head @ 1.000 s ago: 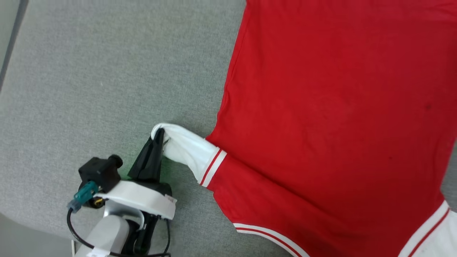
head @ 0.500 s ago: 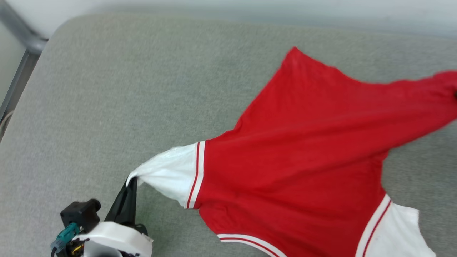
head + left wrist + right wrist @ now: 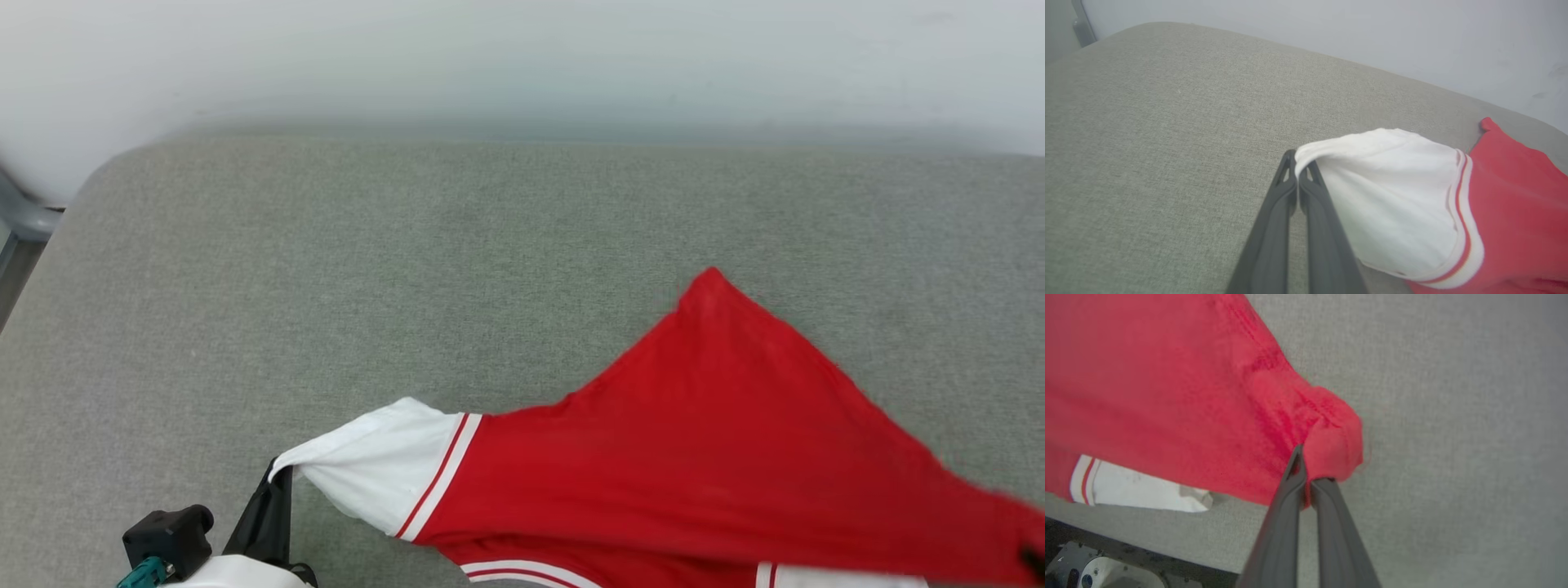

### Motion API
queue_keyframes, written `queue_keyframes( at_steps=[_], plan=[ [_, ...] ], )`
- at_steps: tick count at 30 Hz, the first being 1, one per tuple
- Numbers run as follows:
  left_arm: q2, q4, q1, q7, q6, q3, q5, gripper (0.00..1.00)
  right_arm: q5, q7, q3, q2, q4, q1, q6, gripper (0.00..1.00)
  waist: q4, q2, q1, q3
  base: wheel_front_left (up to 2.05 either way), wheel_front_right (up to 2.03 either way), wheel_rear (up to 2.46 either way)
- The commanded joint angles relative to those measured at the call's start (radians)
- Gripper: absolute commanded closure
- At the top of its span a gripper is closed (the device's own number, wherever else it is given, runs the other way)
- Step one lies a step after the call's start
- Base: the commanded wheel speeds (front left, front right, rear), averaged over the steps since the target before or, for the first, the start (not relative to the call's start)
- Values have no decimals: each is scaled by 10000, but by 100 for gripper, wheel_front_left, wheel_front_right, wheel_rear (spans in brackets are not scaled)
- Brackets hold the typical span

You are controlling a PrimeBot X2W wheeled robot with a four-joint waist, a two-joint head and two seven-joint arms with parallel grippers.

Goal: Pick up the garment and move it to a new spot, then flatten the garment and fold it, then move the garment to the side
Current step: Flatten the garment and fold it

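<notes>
The garment (image 3: 694,457) is red with white sleeves and red-white trim, and lies stretched across the grey cushion. At the lower left of the head view my left gripper (image 3: 276,480) is shut on the tip of one white sleeve (image 3: 375,465). The left wrist view shows the same pinch (image 3: 1297,163) on the sleeve's edge (image 3: 1392,196). My right gripper (image 3: 1306,473) is shut on a bunched red corner of the garment (image 3: 1167,396). The other white sleeve (image 3: 1139,490) hangs below the red cloth. One red hem corner (image 3: 712,282) points toward the wall. No lettering shows.
The grey fabric cushion (image 3: 326,286) runs wide to the left and behind the garment. A pale wall (image 3: 522,65) stands behind it, with a grey metal frame (image 3: 20,216) at the left edge. Part of my base (image 3: 1098,567) shows beyond the cushion's near edge.
The head camera has tilted up, bringing the wall into view. The garment has gone from lying spread flat to pulled taut between the two grips. Both grippers stay shut.
</notes>
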State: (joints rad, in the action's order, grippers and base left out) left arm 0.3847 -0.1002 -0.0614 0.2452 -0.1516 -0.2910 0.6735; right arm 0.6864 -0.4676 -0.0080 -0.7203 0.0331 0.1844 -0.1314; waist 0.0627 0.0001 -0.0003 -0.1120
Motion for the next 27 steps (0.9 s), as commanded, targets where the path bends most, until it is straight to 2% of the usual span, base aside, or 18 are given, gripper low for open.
queue_keyframes(
  at_steps=[1,6,12,13,14,22,27],
  plan=[
    [59,9,-94,-1,-51,12,43,100,-102,-3,-43,78,-29,155,15,100,-45,-1,3,46,0,0,0],
    [88,12,-134,-21,-74,-22,51,100,-115,-248,-156,1235,-124,1791,13,100,-72,-1,3,73,0,0,0],
    [172,33,-123,-83,-112,-46,18,100,-472,157,-322,1883,392,1903,15,100,-135,-1,3,19,0,0,0],
    [189,53,-110,-93,-123,-45,12,100,-491,312,-412,1921,377,1755,15,70,-146,-1,3,13,0,0,0],
    [204,72,-97,-84,-138,-45,5,100,-530,435,-517,1922,344,1621,15,0,-157,-1,3,12,0,0,0],
    [201,326,99,-171,-202,-162,-105,100,-504,979,-1243,1411,-903,475,13,0,-38,-1,3,-116,0,0,0],
    [175,502,369,-199,-184,-306,-216,100,-575,613,-1481,915,-1923,-755,12,0,174,-1,3,-435,0,0,0]
  ],
)
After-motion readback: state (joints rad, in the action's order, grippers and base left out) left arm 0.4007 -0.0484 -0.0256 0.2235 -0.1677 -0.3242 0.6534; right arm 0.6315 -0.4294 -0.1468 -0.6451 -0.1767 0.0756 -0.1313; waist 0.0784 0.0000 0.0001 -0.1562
